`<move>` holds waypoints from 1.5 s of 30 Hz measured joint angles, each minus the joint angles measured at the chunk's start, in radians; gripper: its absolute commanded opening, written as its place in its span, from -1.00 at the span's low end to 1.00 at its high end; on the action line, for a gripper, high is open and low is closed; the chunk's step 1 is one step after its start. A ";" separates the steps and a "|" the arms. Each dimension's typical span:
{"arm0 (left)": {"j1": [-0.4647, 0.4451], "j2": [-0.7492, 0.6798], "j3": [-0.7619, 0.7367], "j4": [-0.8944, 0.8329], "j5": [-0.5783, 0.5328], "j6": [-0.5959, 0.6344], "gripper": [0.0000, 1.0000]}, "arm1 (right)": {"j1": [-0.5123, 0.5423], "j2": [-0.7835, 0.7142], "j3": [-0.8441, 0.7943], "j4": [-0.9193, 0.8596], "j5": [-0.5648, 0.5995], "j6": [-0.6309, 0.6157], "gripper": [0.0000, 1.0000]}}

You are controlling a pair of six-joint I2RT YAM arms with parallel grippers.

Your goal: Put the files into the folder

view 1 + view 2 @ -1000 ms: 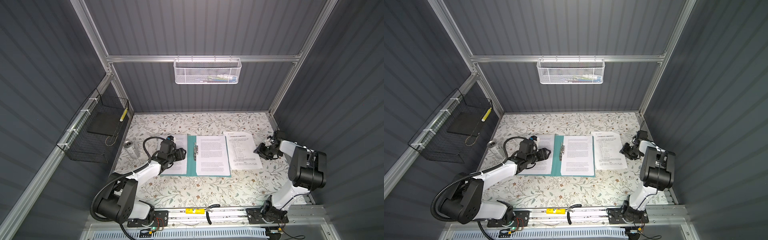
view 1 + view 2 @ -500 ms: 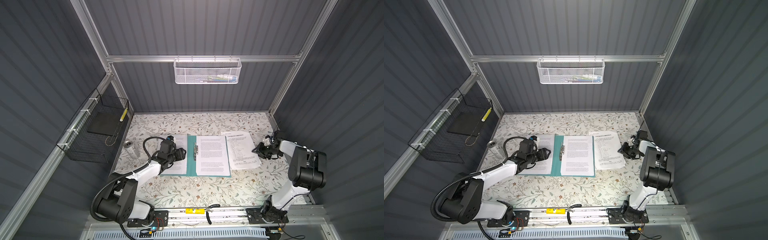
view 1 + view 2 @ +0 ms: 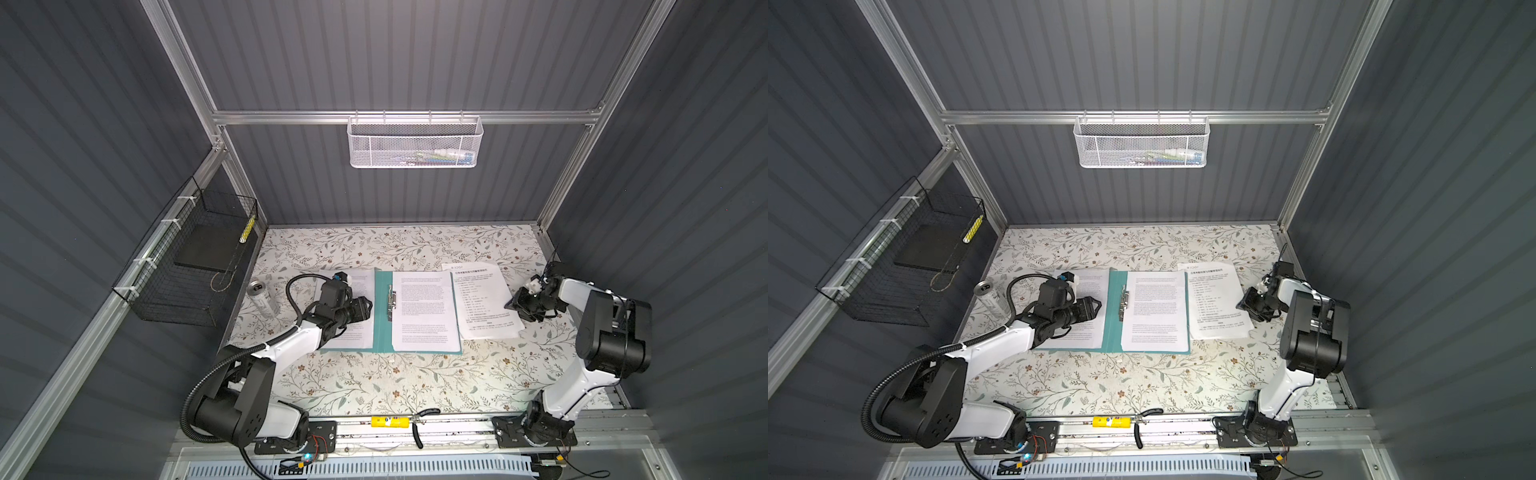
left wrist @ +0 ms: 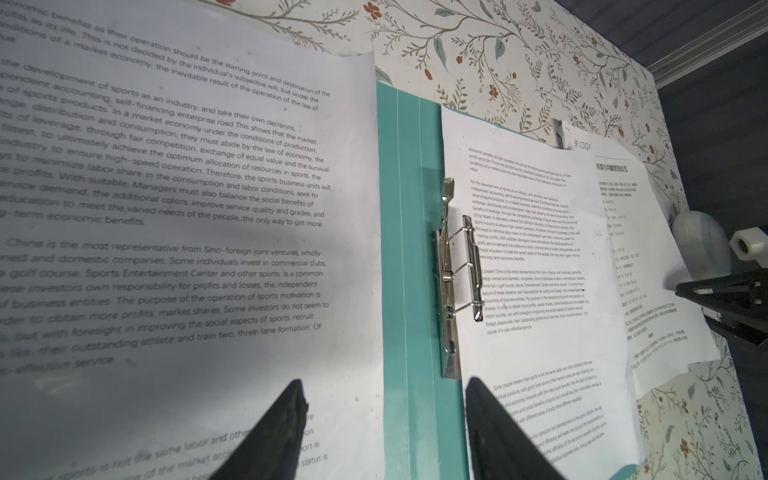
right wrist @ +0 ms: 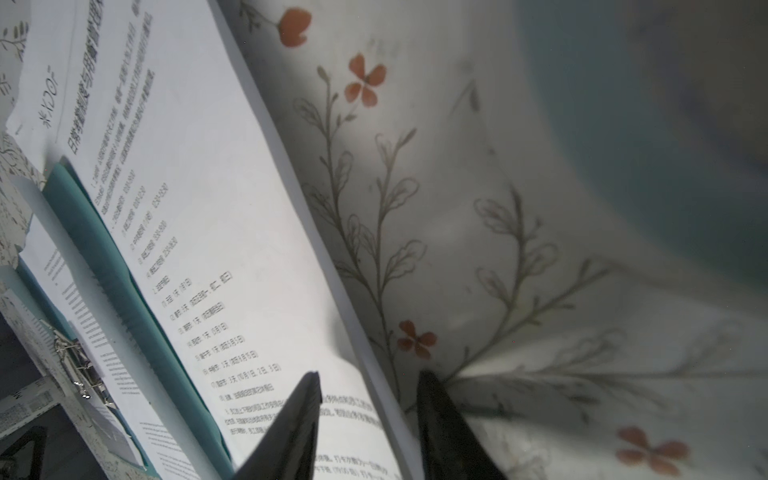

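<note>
The teal folder point(image 3: 382, 320) point(image 3: 1112, 320) lies open on the floral table, its metal clip bar point(image 3: 390, 301) point(image 4: 451, 282) on the inner spine. One printed sheet point(image 3: 353, 336) point(image 4: 187, 166) rests on its left cover, and another sheet point(image 3: 424, 311) on its right half. A third sheet with a title and logo point(image 3: 482, 299) point(image 3: 1214, 299) point(image 5: 187, 208) lies to the right, overlapping the folder's edge. My left gripper point(image 3: 368, 309) point(image 4: 384, 386) hovers open over the left sheet by the spine. My right gripper point(image 3: 513, 305) point(image 5: 370, 378) stands open, straddling the titled sheet's right edge.
A silver can point(image 3: 262, 298) stands left of the folder. On the left wall hangs a black wire basket point(image 3: 166, 291) holding a black slab point(image 3: 205, 249). A white mesh basket point(image 3: 415, 141) hangs on the back rail. Pliers point(image 3: 419, 419) and a yellow tool point(image 3: 388, 422) lie on the front rail.
The right gripper has edged toward the folder, and the titled sheet has shifted and turned slightly leftward with it. The left arm has not moved.
</note>
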 measured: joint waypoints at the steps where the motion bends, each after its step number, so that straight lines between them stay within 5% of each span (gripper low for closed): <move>1: 0.000 0.000 0.000 0.000 0.000 0.000 0.25 | 0.000 0.000 0.004 -0.003 0.005 -0.001 -0.11; 28: 0.000 0.040 0.030 -0.002 0.003 0.000 0.24 | -0.007 0.045 0.037 -0.015 -0.137 -0.040 -0.51; 35: 0.000 0.040 0.038 0.002 0.008 -0.001 0.24 | -0.008 0.030 0.036 -0.013 -0.135 -0.027 -1.00; 45: 0.000 0.027 0.038 0.002 0.008 -0.010 0.24 | -0.008 -0.127 0.035 -0.009 -0.081 0.043 -1.00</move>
